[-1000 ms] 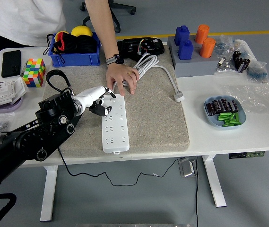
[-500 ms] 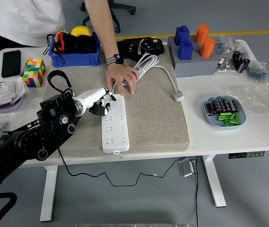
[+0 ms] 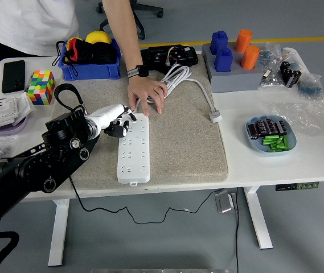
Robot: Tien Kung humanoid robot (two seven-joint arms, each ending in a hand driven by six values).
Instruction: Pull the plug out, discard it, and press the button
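A white power strip (image 3: 134,151) lies lengthwise on the beige mat (image 3: 190,142), with no plug in its sockets. Its white cable (image 3: 179,77) is bundled at the mat's far edge, and a loose white plug (image 3: 214,118) lies at the mat's right side. My left hand (image 3: 116,118) sits at the strip's far left corner, white fingers curled and touching it, holding nothing. A person's hand (image 3: 147,94) presses down on the strip's far end where the cable leaves it. My right arm is out of view.
At the back stand a blue bin (image 3: 90,68), a black device (image 3: 169,57) and a grey block with blue and orange cylinders (image 3: 230,74). A colour cube (image 3: 41,86), a phone (image 3: 13,75) and a purple dish (image 3: 2,122) are at the left. A blue plate (image 3: 271,147) is at the right.
The power strip's near end has swung left, so it lies straighter on the mat. My left hand has shifted slightly left and away with it. The person's hand stays put.
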